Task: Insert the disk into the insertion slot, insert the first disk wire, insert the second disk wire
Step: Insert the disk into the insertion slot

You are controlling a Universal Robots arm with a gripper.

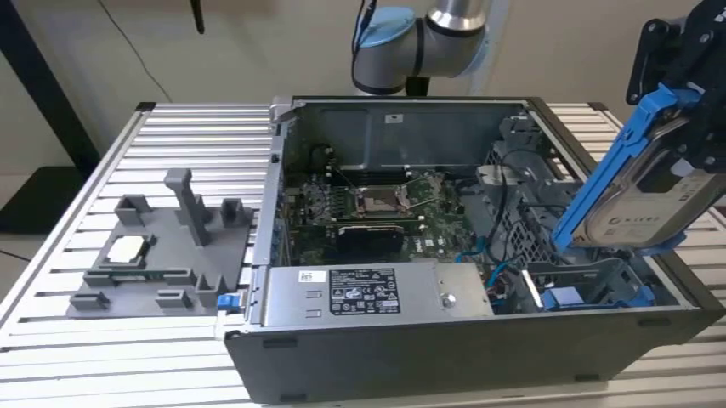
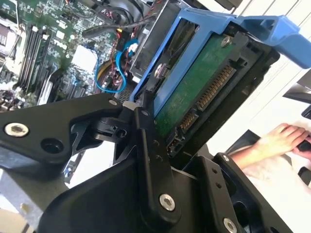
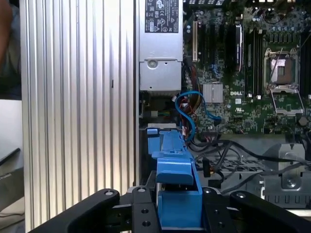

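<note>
Your ribbed metal table (image 1: 102, 161) carries the open computer case (image 1: 454, 357). The gripper (image 1: 678, 157) has its jaws pinching the disk (image 1: 624, 217), tilted above the slot (image 1: 601, 276). The second wrist view catches a person's hand (image 2: 277, 141) beyond the disk.

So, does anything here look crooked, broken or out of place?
Only the disk: it hangs steeply tilted in the end effector, above the insertion slot rather than in it. Nothing looks spilled or broken.

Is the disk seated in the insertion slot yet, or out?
Out. The disk hangs tilted in the gripper, above the insertion slot.
</note>
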